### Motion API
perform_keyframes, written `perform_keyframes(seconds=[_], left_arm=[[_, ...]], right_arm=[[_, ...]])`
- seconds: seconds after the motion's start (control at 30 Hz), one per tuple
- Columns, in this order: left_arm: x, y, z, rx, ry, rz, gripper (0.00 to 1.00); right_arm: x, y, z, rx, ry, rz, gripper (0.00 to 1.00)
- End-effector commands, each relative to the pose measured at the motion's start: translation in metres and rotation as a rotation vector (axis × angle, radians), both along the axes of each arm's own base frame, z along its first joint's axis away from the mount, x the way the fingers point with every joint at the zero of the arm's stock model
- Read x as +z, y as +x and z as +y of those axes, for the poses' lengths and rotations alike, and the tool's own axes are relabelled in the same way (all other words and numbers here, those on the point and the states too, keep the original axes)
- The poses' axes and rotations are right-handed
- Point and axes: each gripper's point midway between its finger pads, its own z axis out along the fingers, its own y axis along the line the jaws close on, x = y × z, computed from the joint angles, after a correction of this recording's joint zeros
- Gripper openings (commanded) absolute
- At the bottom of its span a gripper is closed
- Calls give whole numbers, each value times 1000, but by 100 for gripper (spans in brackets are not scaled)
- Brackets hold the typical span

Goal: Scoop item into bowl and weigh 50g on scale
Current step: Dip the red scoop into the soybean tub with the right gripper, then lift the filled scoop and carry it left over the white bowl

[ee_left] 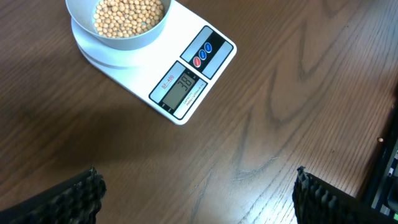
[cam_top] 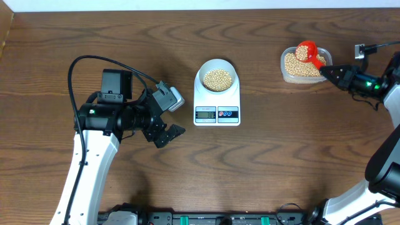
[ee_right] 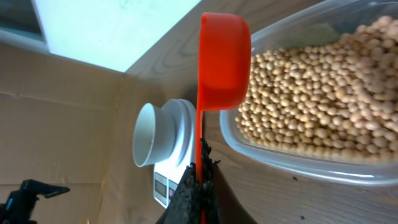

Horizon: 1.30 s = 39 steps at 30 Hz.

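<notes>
The pale bowl (cam_top: 217, 77) holds tan beans (cam_top: 217, 79) and stands on the white scale (cam_top: 217, 114). Bowl (ee_left: 118, 38) and scale (ee_left: 186, 68) also show in the left wrist view; the display (ee_left: 183, 84) is lit. My left gripper (cam_top: 167, 120) is open and empty, left of the scale, its fingers wide apart over bare wood (ee_left: 196, 193). My right gripper (cam_top: 326, 70) is shut on the handle of an orange-red scoop (cam_top: 307, 51), whose cup sits over the beans (cam_top: 299, 64) in the clear tub (cam_top: 287, 75). The right wrist view shows the scoop (ee_right: 222, 59) above the tub's beans (ee_right: 317, 99).
The table is dark brown wood. The left arm's cable (cam_top: 106, 60) loops over the table at the left. The far table edge (cam_top: 200, 7) runs along the top. The clear tub stands at the far right.
</notes>
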Motion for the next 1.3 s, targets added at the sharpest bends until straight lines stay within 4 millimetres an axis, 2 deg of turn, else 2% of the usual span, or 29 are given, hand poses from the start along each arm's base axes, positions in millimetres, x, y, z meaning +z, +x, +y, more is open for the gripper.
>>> perform_keyframes(seconds=[0.0, 0.23, 0.5, 0.8, 0.9, 1.1, 1.27], left_arm=[[11, 2, 0, -11, -3, -38, 98], [11, 2, 0, -11, -3, -38, 99], [11, 2, 0, -11, -3, -38, 99], [11, 2, 0, -11, -3, -38, 99], [11, 2, 0, -11, -3, -38, 99], [11, 2, 0, -11, -3, -38, 99], [11, 2, 0, -11, -3, -38, 99]], right_arm=[[6, -1, 18, 48, 71, 5, 1], [12, 2, 51, 123, 96, 1, 1], [19, 7, 107, 234, 103, -22, 1], [21, -2, 171, 381, 77, -66, 1], [16, -7, 195, 446, 6, -132, 1], [5, -13, 220, 543, -135, -287, 1], [-7, -18, 228, 621, -264, -412, 1]])
